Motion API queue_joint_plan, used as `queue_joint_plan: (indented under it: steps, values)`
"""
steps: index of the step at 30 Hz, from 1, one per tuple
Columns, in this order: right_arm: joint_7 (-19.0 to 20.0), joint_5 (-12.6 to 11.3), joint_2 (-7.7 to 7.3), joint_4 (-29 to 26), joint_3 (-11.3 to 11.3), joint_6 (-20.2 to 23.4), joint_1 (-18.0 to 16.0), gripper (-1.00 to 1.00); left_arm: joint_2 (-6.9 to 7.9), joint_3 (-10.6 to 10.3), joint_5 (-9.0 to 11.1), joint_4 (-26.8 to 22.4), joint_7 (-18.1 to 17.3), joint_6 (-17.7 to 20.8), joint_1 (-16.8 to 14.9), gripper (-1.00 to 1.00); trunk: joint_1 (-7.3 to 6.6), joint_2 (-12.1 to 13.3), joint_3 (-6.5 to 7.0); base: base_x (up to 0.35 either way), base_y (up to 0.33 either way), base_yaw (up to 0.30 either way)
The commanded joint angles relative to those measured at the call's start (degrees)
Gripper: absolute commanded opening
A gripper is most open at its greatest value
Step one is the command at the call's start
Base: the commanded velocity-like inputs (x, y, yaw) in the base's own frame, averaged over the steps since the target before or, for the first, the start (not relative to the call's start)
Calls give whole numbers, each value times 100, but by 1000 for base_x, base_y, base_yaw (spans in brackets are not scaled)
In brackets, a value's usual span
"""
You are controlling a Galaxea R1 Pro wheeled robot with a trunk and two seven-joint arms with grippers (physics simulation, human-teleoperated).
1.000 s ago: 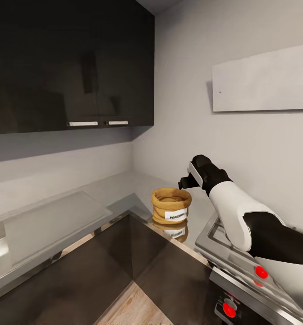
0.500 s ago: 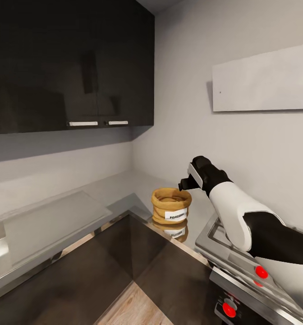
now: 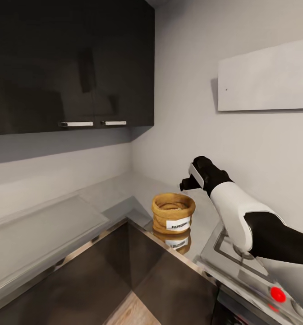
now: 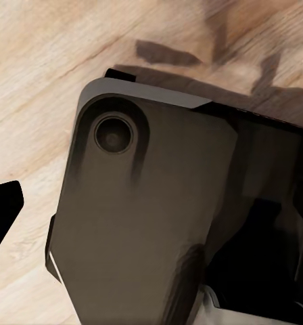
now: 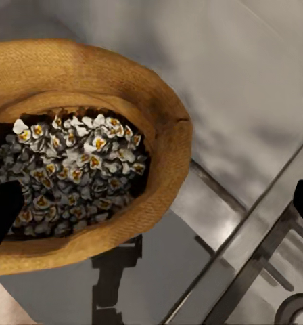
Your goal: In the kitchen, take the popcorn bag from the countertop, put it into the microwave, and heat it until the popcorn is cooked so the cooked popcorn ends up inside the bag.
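My right claw (image 3: 186, 184) hangs wide open just above the popcorn bag (image 3: 172, 212), which sits near the front edge of the countertop (image 3: 124, 192), by the corner. I should come straight down and pinch its rolled rim gently

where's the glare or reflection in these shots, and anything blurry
Head view: the glossy countertop mirrors the popcorn bag just below it, and the dark upper cabinets show faint reflections. Right wrist view: the popcorn bag is sharp; the right tool casts a dark shape on the shiny top. Left wrist view: soft shadows on the wood floor.
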Motion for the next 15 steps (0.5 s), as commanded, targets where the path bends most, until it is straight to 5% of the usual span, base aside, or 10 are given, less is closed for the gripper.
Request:
queue_joint_plan:
  steps: [1,9,15]
  values:
    - [20,26,-97,-1,6,-47,-1,100,-2,25,17,-6,1,-7,0,100,2,-6,-8,34,0,0]
    - [93,2,-509,50,0,-589,25,100,-2,25,17,-6,2,-7,0,100,2,-6,-8,6,0,0]
    - [101,-14,-525,108,1,-935,108,100,-2,25,20,-6,2,-7,0,100,2,-6,-8,0,0,0]
